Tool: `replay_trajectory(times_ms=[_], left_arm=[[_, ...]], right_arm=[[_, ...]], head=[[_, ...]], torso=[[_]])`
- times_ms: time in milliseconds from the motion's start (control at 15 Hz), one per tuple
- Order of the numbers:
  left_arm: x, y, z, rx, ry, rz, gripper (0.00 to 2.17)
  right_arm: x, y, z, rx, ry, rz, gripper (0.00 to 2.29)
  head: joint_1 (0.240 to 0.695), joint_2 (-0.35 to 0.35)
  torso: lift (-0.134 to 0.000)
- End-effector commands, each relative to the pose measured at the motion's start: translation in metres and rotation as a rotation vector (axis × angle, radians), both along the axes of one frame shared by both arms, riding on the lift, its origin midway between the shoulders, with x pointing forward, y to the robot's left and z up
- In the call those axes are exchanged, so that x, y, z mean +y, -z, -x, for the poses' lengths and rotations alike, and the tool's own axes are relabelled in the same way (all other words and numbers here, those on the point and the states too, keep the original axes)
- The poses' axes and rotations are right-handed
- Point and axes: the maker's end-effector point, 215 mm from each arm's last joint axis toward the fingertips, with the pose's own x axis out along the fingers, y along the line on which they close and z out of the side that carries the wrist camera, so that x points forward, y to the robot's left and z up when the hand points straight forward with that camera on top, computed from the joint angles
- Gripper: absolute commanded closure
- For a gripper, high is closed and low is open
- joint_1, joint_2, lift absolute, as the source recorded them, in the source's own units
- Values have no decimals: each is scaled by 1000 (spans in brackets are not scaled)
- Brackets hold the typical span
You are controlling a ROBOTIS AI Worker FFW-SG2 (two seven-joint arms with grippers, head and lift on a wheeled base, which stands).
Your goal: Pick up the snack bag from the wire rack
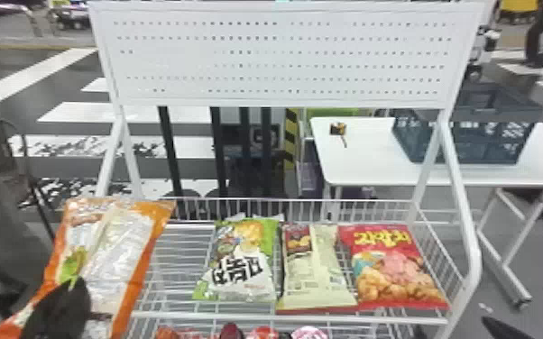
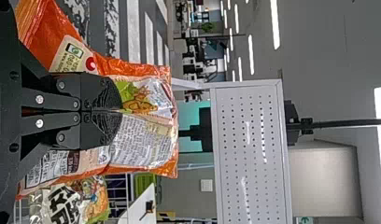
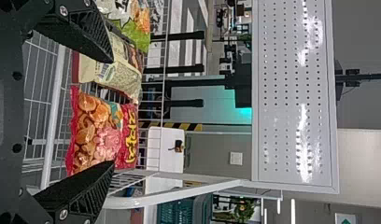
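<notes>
Pinching the orange snack bag (image 1: 117,252) mid-width, the left hand (image 2: 119,111) is nearly closed, beside the left end of the wire rack (image 1: 293,318), perhaps clear. Light, slick, crushable, it suits gentle central hold. The right hand (image 3: 110,112) gapes, empty.
</notes>
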Motion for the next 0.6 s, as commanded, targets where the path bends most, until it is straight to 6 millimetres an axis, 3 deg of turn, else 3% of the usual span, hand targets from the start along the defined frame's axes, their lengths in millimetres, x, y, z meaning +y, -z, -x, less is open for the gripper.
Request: replay_trajectory(times_ms=[0,533], left_arm=[[0,0,0,0,-2,0,1892],[-2,-5,1,-6,4,-2,1892]], right_arm=[[-1,-1,0,-2,1,0,120],[-6,-8,0,-25,10,-8,124]], head=[[499,0],[499,0]], torso=[[0],[0]])
